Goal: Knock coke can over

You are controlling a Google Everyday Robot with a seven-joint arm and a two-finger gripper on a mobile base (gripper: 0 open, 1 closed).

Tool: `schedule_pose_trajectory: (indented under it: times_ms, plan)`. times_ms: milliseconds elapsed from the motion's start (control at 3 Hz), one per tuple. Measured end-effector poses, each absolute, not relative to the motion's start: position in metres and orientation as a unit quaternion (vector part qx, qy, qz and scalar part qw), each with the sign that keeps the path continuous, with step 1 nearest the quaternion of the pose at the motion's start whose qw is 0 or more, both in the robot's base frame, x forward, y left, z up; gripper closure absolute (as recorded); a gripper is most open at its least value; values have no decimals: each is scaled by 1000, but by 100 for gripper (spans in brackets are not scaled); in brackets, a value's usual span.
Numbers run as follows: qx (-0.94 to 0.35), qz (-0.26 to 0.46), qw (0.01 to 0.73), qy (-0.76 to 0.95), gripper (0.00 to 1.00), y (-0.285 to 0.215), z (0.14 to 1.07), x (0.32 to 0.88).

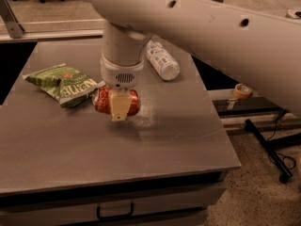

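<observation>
The coke can [132, 102] is red and is held on its side a little above the grey table [178, 140], just right of the green chip bag. My gripper [118, 113] comes straight down from the white wrist [122, 74] and holds the middle of the can. Its cream part covers the can's centre as seen from the camera. Only the can's two red ends show on either side of it. The large white arm [211, 27] crosses the top of the view.
A green chip bag [61, 81] lies at the left of the table, close to the can. A clear plastic bottle [162, 60] with a white label lies on its side behind the wrist. The table's right edge drops to a low shelf with a tape roll [242, 89].
</observation>
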State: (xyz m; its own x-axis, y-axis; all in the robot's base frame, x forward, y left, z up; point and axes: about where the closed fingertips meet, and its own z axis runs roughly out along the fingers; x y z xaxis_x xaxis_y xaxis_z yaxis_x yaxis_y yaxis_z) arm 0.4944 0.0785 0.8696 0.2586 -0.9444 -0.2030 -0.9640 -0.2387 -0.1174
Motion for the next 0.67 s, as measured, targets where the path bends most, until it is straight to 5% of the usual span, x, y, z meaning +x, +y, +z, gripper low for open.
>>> schedule_pose_trajectory:
  times_ms: [667]
  plan:
    - [-797,-32,85,597,63,78,870,501]
